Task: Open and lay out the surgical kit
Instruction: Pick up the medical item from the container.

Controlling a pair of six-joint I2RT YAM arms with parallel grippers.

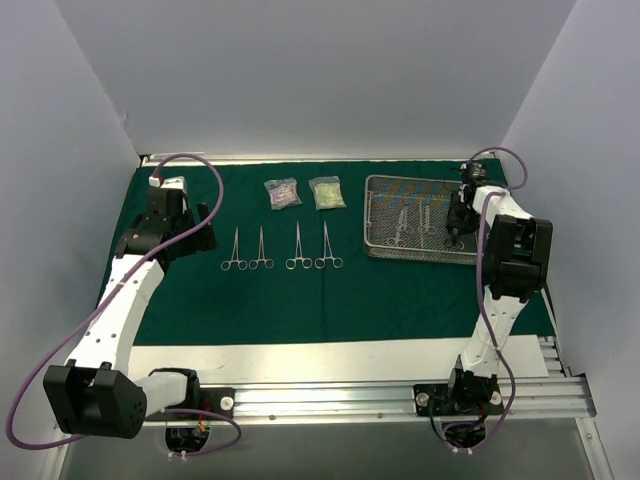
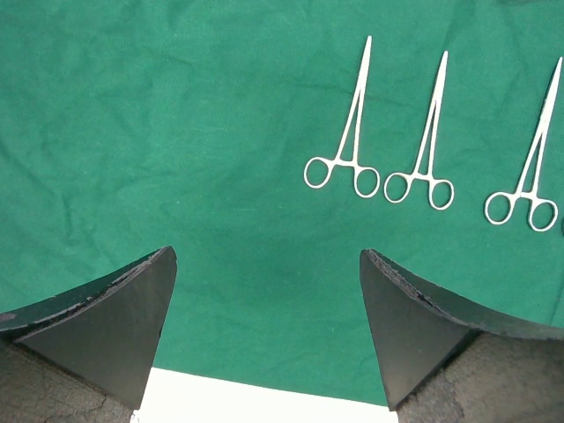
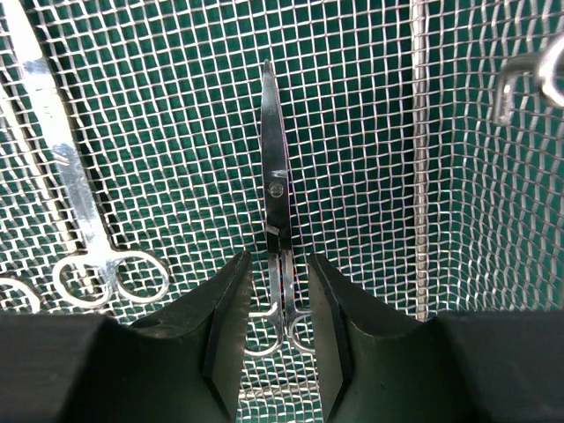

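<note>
Right wrist: right gripper [image 3: 278, 261] narrowly straddles scissors [image 3: 274, 167]

Tray wall [image 3: 419, 159] crowds scissors [image 3: 275, 176] rightward (another instrument [image 3: 66, 167] lies left).

Green cloth [image 1: 400, 300] spread flat; four steel scissor-handled instruments [image 1: 261, 250] in a row left of centre, tips pointing away, rings nearest; two clear packets [image 1: 283, 193] side by side behind them; wire-mesh tray [image 1: 372, 215] on the cloth at right; further instruments [image 3: 276, 194] lying flat inside it.
</note>
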